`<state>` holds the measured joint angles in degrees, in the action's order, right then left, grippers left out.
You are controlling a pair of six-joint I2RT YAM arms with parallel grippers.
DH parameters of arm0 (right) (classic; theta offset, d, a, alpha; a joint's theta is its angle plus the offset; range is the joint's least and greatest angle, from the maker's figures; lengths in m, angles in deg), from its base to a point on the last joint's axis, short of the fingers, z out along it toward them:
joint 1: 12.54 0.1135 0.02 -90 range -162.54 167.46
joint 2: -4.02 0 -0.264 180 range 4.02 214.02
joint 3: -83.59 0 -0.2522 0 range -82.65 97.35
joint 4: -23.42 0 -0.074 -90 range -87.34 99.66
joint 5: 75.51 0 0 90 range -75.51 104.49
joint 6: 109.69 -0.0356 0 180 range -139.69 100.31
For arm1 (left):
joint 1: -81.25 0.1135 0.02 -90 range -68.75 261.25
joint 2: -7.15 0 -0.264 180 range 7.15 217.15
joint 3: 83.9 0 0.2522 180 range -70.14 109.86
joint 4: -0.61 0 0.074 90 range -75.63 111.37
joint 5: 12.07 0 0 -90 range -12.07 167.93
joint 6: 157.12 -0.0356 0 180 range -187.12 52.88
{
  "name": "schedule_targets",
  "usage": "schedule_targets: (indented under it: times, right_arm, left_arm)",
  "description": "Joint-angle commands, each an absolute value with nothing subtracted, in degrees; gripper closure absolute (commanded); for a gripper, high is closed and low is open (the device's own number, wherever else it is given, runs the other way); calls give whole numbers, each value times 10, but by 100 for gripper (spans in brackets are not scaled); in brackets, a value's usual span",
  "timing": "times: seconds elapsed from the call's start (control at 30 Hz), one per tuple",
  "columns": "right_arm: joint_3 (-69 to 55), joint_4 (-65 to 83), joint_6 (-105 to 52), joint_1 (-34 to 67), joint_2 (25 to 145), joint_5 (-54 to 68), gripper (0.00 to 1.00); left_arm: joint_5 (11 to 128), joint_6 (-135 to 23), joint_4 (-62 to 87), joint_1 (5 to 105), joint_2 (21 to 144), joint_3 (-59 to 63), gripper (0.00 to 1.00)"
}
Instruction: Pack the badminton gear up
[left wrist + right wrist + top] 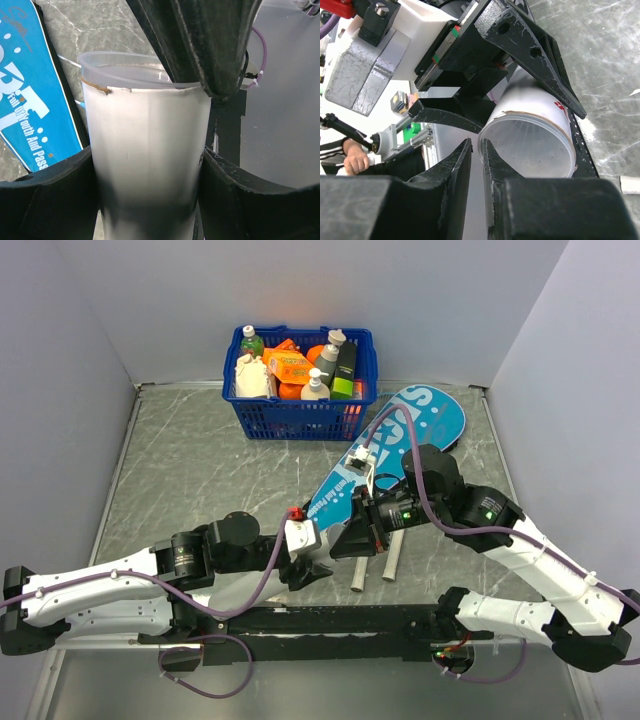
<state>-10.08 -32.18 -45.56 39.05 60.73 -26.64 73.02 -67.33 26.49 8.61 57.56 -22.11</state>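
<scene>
Midway between the arms' bases, the left gripper [308,573] clamps the long white tube [145,165] just below its open end. The right gripper [476,160], nearly closed, pinches the tube's rim. Just beyond, two white racket handles [358,577] show at the near end of the teal racket-shaped case [425,425], which lies diagonally toward the blue plastic basket [300,420].

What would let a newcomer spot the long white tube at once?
Start at the teal racket-shaped case lying diagonally; at its near end the left gripper clamps the long white tube. Unlike the two white racket handles nearby, it is wide and hollow, with a clear rim at its open end.
</scene>
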Motion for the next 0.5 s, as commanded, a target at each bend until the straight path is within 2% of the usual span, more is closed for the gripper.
schedule_targets:
  times: [0.0, 0.47]
  right_arm:
    - [-115, -296, -463, 408, 607, -295, 75]
    - [-118, -245, -480, 412, 626, -288, 66]
  left_arm:
    - [746, -681, 270, 87, 571, -211, 97]
    - [741, -680, 269, 87, 572, -211, 98]
